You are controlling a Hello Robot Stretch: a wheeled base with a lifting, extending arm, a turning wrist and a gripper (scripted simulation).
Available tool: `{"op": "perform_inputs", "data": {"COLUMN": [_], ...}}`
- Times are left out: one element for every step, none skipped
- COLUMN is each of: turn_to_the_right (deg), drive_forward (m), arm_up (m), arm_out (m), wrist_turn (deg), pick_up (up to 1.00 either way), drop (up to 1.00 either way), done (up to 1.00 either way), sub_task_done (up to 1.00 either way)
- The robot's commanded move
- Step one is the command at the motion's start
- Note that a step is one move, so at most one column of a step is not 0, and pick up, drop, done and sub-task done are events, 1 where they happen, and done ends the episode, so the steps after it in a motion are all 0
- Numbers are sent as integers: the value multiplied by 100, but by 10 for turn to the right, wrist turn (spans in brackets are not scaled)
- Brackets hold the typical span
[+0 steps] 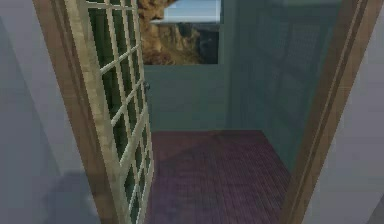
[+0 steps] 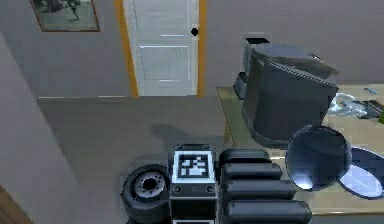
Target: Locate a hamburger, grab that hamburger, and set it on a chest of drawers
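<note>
Counter (image 2: 233, 118) at the arm side view's right carries a dark boxy appliance (image 2: 285, 95) and a shiny round bowl (image 2: 318, 158); gripper (image 2: 148, 190) sits at bottom centre; whether its jaws hold anything cannot be told; glass-paned door (image 1: 118, 100) stands at the forward view's left.

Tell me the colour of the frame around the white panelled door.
Orange; the frame shows best in the arm side view.

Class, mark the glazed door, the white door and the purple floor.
glazed door (image 1: 115, 100), forward view, middle panes
white door (image 2: 160, 45), arm side view, centre panel
purple floor (image 1: 215, 175), forward view, bare middle
</note>
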Motion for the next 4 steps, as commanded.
{"op": "perform_inputs", "data": {"turn_to_the_right": [-30, 0, 60, 0], "drive_forward": [0, 50, 0, 95], "arm_up": [0, 0, 0, 0], "arm_out": [0, 0, 0, 0], "wrist_turn": [0, 0, 0, 0], "pick_up": [0, 0, 0, 0], "drop": [0, 0, 0, 0], "done": [0, 0, 0, 0], "sub_task_done": [0, 0, 0, 0]}}
